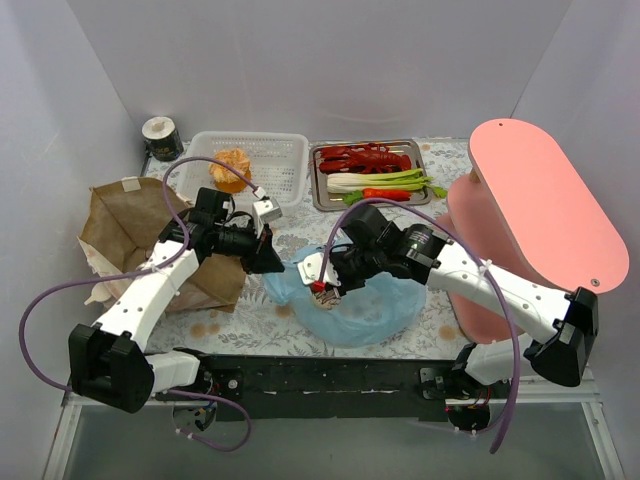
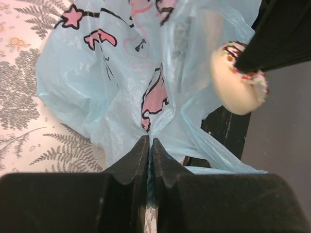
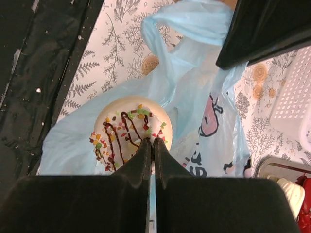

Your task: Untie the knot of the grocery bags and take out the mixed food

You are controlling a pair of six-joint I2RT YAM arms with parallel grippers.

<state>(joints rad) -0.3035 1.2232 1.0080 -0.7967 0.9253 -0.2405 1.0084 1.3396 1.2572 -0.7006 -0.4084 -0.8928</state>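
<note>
On the fern-printed counter (image 1: 255, 320), between white walls (image 1: 300, 60), the blue bag (image 1: 365, 310) is pinched by the closed left end effector (image 2: 149, 141), and a doughnut (image 3: 121, 131) by the closed right end effector (image 3: 151, 142).

The plastic bag (image 1: 372, 315) lies centre-front, the paper bag (image 1: 120, 225) to its left, basket (image 1: 250, 136) and tray (image 1: 316, 186) behind.

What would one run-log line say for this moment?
left end effector: shut on blue bag | right end effector: shut on iced doughnut | tray: lobster, leek, carrot
</note>
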